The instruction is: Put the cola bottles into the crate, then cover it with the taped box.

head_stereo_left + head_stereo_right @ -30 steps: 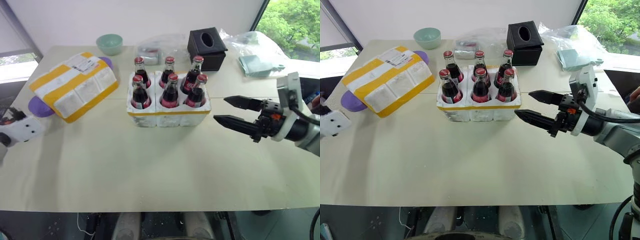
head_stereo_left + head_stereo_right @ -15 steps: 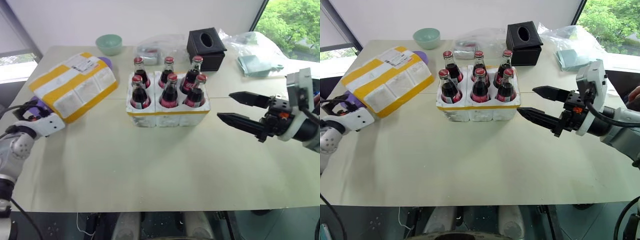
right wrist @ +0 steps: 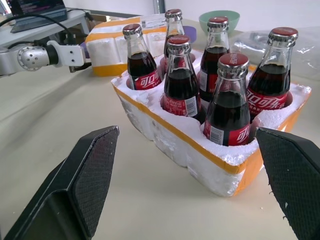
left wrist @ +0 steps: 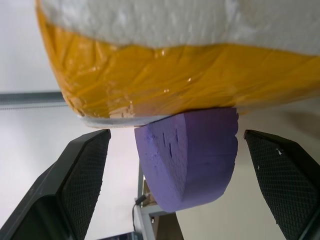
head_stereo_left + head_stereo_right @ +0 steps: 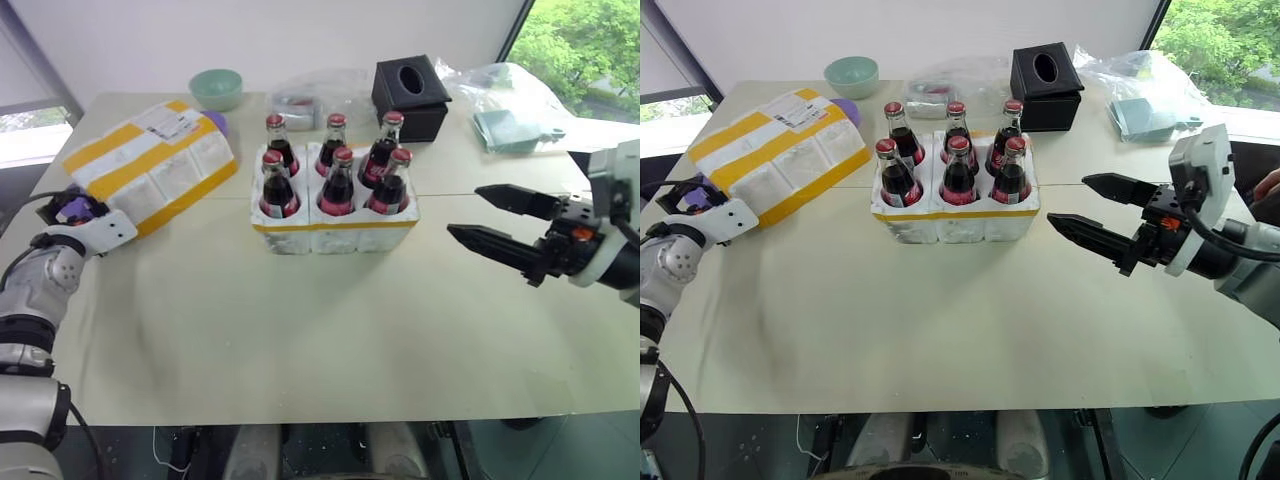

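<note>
Taped box (image 5: 150,168) lies left of the filled crate (image 5: 335,222), its near corner just ahead of the wide-open left hand (image 5: 62,210); right hand (image 5: 500,220) also wide, empty.

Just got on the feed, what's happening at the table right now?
All six cola bottles stand in the crate; the covering step is not done. The left tool, open, is at the near corner of the taped box, which rests tilted on a purple block; it grips nothing. The right tool hovers open beside the crate's right side, apart from it.
</note>
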`<act>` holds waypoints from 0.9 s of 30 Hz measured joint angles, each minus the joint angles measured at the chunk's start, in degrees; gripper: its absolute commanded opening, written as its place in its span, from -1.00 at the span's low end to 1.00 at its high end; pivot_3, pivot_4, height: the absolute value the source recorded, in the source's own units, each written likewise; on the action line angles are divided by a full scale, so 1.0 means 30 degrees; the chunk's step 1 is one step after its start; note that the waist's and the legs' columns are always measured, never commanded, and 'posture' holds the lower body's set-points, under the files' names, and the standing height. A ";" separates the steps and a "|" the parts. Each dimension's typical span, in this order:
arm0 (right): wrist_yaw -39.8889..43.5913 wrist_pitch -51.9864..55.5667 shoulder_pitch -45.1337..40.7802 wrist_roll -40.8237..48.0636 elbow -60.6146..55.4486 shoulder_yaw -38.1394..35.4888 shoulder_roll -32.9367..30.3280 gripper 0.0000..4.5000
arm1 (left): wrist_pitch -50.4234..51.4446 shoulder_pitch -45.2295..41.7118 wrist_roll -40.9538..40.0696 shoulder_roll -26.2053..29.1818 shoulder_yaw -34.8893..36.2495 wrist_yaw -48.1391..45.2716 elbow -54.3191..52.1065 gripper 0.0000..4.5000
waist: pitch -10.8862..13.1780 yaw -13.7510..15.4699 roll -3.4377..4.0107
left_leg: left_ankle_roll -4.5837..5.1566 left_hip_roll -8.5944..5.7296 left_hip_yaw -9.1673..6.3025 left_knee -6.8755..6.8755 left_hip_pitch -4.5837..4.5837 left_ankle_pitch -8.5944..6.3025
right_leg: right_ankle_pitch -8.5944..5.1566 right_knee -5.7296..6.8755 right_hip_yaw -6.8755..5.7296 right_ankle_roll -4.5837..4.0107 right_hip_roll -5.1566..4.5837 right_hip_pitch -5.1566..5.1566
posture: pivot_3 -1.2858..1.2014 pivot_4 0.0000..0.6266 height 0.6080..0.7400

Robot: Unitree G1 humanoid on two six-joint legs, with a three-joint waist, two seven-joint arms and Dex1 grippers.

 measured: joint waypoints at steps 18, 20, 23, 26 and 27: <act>-0.0457 -0.1041 0.0433 -0.0178 -0.0099 0.0010 0.0373 1.00 | 0.1100 -0.3634 0.0110 -0.1385 -0.1634 -0.0104 0.3367 -0.26 | -0.0024 -0.0038 -0.0043 | -0.0002 -0.0008 -0.0006 0.0062 -0.0008 0.0000 | 0.0013 0.0007 0.0000 0.0026 0.0001 0.0031 | 0.03 -0.52 0.99; -0.0475 -0.1083 0.0646 -0.0231 -0.0099 0.0010 0.0399 1.00 | 0.1222 -0.3776 0.0066 -0.1367 -0.1612 0.0106 0.3448 -0.68 | -0.0026 -0.0020 -0.0045 | -0.0001 -0.0008 -0.0006 0.0064 -0.0008 0.0000 | 0.0014 0.0009 0.0001 0.0027 0.0001 0.0032 | 0.03 -0.52 0.99; -0.0485 -0.1222 0.0860 -0.0237 -0.0109 0.0006 0.0408 1.00 | 0.1403 -0.3975 -0.0055 -0.1349 -0.1593 0.0063 0.3618 -0.78 | -0.0030 -0.0012 -0.0046 | -0.0002 -0.0012 -0.0006 0.0072 0.0006 0.0000 | 0.0017 0.0006 0.0002 0.0031 0.0000 0.0055 | 0.03 -0.52 0.99; -0.0486 -0.1423 0.1091 -0.0271 -0.0115 0.0002 0.0416 1.00 | 0.1398 -0.3981 -0.0068 -0.1348 -0.1595 0.0083 0.3682 -0.78 | -0.0031 -0.0016 -0.0049 | -0.0002 -0.0011 -0.0007 0.0072 0.0014 0.0000 | 0.0017 0.0009 0.0002 0.0030 0.0000 0.0057 | 0.03 -0.52 0.99; -0.0486 -0.1475 0.1141 -0.0287 -0.0116 -0.0002 0.0417 1.00 | 0.1391 -0.4007 -0.0066 -0.1346 -0.1597 0.0095 0.3688 -0.78 | -0.0031 -0.0020 -0.0049 | -0.0002 -0.0011 -0.0007 0.0072 0.0014 0.0000 | 0.0017 0.0009 0.0002 0.0031 0.0000 0.0058 | 0.03 -0.52 0.99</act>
